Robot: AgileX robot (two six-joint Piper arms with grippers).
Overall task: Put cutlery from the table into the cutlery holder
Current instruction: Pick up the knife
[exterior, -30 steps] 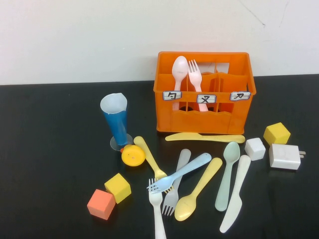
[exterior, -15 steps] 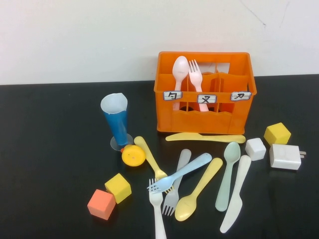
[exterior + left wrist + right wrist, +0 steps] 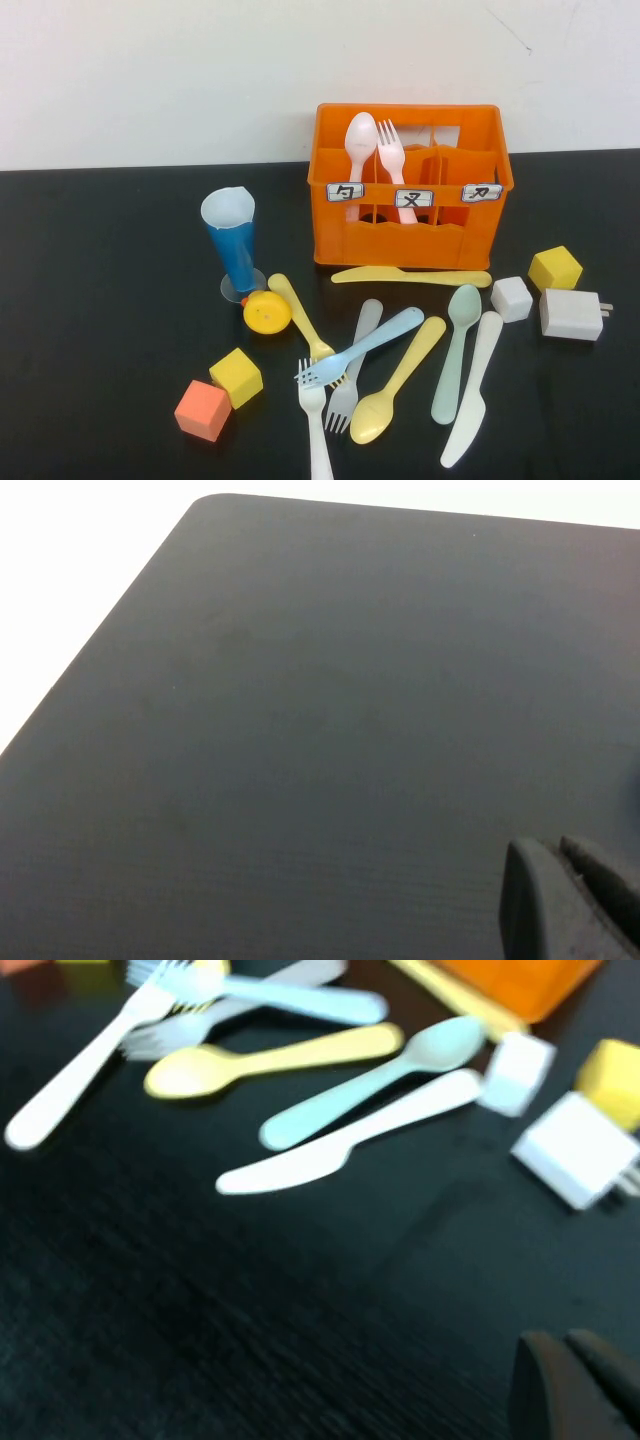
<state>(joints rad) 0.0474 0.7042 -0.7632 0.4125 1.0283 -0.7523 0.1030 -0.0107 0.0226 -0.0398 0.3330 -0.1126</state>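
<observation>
Cutlery holder (image 3: pixel 412 190) holds two pieces; eight lie on table (image 3: pixel 100 300); four cubes. Left gripper (image 3: pixel 572 900), right gripper (image 3: pixel 575 1385): fingers together, off-table.

Two pieces stand in the orange crate (image 3: pixel 412 185), a pink spoon (image 3: pixel 360 140) and pink fork (image 3: pixel 391 150), eight pieces of cutlery lie on the tabletop (image 3: pixel 100 300), four cubes, one blue cup (image 3: pixel 232 240), one white charger (image 3: pixel 572 314).
</observation>
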